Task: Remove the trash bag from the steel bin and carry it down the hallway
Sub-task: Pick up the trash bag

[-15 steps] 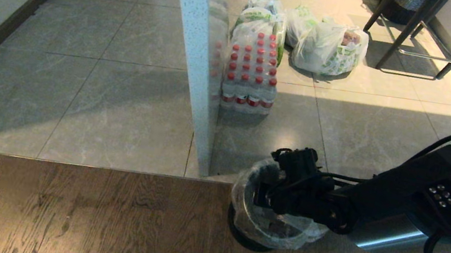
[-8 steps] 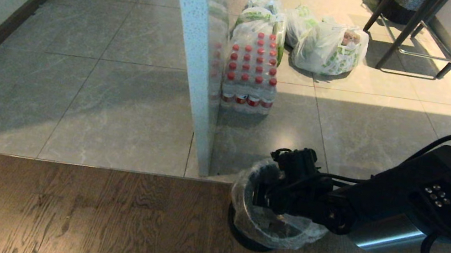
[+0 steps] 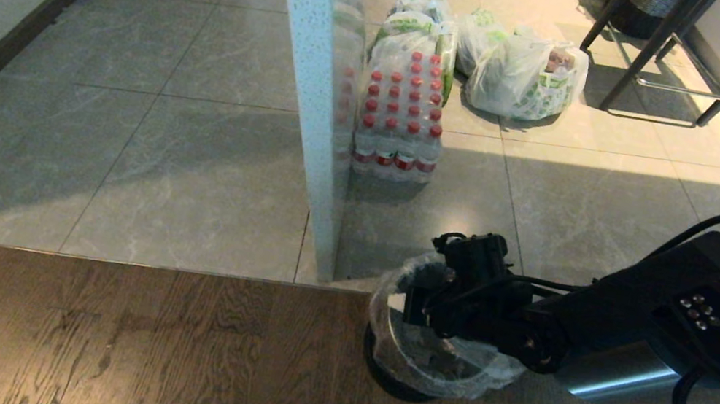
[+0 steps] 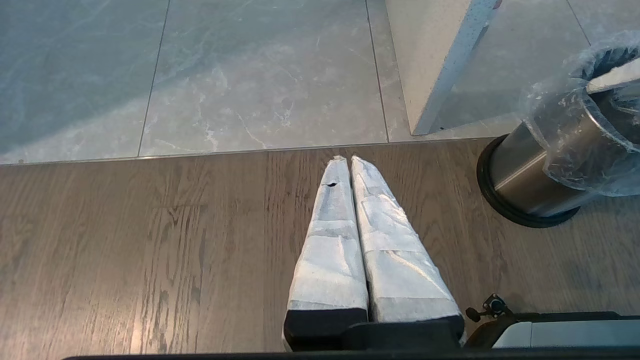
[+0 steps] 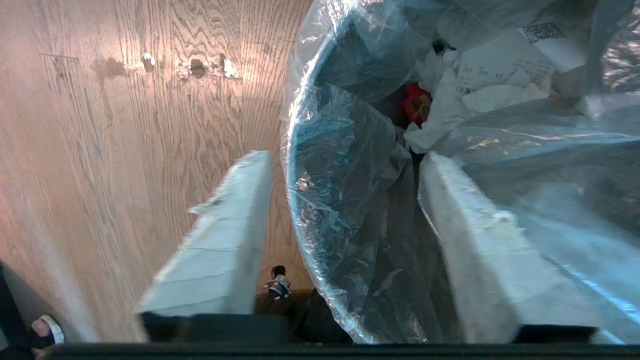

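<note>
1. Here, right gripper (image 5: 345, 165) sits over the mouth of the steel bin (image 3: 390, 377), fingers (image 5: 225, 235) spread wide, straddling the bin's rim: one finger outside over the wood floor (image 3: 105, 342), the other inside.
2. Trash bag (image 3: 442, 368) lines the bin, its clear edge folded over the rim; nothing clamped between the fingers.
3. Inside the bag: crumpled white paper (image 5: 495, 75) and a red scrap (image 5: 416, 102).
4. Bin stands on wood floor, near right, just beside the grey tile (image 3: 189, 164) edge and a white partition (image 3: 309, 89).
5. Left gripper (image 4: 345, 160) hangs above wood floor, fingers pressed together, holding nothing, left of the bin.
6. Far: pack of red-capped bottles (image 3: 401, 117), white grocery bags (image 3: 524, 72).
</note>
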{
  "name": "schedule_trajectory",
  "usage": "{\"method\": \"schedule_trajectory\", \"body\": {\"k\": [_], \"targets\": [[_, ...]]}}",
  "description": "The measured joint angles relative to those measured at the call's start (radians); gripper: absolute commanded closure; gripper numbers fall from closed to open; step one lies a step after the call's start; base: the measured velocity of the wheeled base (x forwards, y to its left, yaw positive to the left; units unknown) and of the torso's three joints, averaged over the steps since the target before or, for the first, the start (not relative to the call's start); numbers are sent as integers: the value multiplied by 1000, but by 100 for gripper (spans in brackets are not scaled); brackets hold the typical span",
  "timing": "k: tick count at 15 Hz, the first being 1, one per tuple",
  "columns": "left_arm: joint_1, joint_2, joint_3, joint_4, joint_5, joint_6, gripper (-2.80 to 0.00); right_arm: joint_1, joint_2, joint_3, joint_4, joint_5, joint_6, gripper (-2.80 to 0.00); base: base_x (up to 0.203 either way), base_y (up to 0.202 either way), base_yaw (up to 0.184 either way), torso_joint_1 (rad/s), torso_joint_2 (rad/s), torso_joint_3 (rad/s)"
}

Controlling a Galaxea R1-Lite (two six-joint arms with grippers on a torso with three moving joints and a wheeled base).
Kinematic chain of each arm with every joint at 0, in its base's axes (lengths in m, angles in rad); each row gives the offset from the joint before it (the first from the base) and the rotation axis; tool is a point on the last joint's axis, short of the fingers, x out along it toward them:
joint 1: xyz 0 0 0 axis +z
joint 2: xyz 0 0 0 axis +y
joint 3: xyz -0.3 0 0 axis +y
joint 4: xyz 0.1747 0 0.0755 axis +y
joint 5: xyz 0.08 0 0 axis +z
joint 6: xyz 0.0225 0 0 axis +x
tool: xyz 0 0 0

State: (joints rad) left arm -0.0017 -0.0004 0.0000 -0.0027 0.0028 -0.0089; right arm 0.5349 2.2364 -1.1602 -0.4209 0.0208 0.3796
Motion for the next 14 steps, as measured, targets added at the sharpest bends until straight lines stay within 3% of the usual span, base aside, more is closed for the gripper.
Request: {"method": "schedule_trajectory", "body": {"k": [14], "targets": [[0, 0, 0, 0, 0, 0, 0, -39, 2, 34, 6, -7, -89, -280, 0, 0, 0, 0, 0, 0]]}}
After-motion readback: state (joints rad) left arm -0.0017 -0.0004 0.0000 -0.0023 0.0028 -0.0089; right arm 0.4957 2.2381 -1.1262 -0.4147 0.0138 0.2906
